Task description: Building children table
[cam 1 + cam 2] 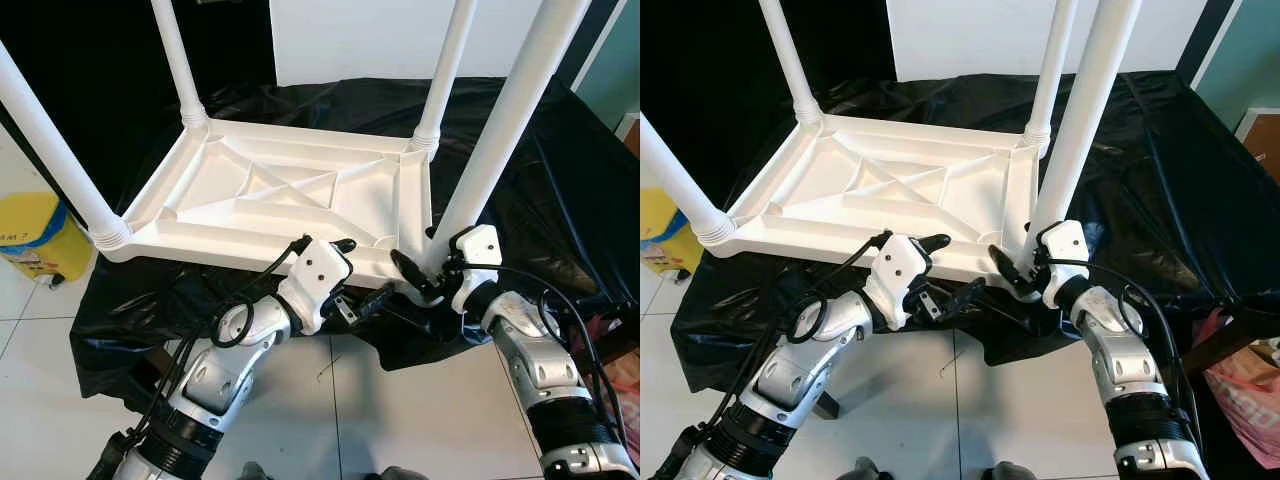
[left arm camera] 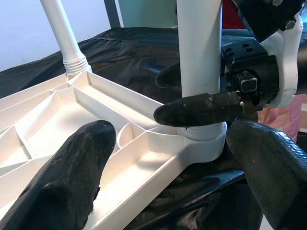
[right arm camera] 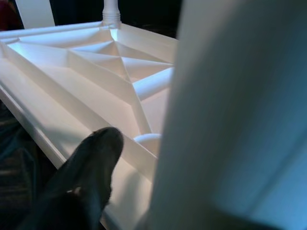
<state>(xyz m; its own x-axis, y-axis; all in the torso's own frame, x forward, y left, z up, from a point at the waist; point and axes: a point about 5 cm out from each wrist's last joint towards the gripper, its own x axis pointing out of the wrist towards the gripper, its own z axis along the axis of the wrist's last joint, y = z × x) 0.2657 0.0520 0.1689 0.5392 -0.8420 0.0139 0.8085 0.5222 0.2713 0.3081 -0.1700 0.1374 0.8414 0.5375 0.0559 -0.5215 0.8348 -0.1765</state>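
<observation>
A white plastic children's table [image 1: 270,195] lies upside down on a black cloth, ribbed underside up, with its legs standing in the corner sockets. My right gripper [image 1: 428,262] is open around the base of the near right leg [image 1: 510,120], just above its socket. In the left wrist view one of its fingers [image 2: 201,108] crosses the front of that leg [image 2: 199,48] and the other curls behind. My left gripper [image 1: 362,272] is open at the table's front edge, just left of that corner. One finger is above the rim and one below, holding nothing.
The black cloth [image 1: 560,200] drapes over a low support down to the white tiled floor [image 1: 40,400]. A yellow bin [image 1: 35,240] stands at the left. A pink bag [image 1: 1250,370] lies at the right. A white panel [image 1: 370,40] stands behind the table.
</observation>
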